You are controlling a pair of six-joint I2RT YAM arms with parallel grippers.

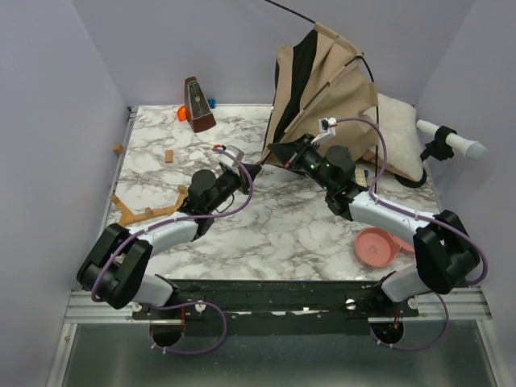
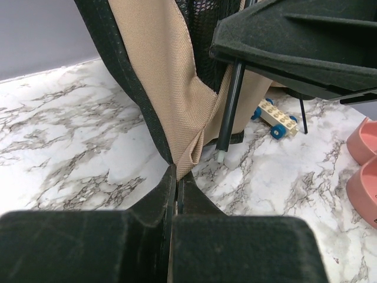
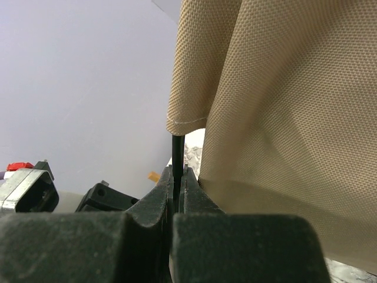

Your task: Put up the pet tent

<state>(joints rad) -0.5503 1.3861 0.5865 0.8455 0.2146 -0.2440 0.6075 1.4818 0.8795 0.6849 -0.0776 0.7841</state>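
Note:
The pet tent (image 1: 318,81), tan fabric with black lining, stands half-collapsed at the back of the marble table, one thin black pole arching out of its top. My left gripper (image 1: 254,171) is shut on a tan corner of the tent (image 2: 165,88) well above the tabletop, the fabric pinched at its tips (image 2: 177,174). My right gripper (image 1: 274,151) sits close by at the tent's lower edge. In the right wrist view it (image 3: 178,171) is shut on a black pole (image 3: 177,150) that comes out of a tan sleeve (image 3: 194,71). Another pole end (image 2: 230,106) hangs beside the fabric.
A white pillow (image 1: 399,137) lies right of the tent. A brown metronome (image 1: 198,105) and an orange piece (image 1: 184,114) stand at the back left, wooden pieces (image 1: 145,211) at the left edge, pink bowls (image 1: 377,246) front right. A small toy car (image 2: 275,118) sits near the tent.

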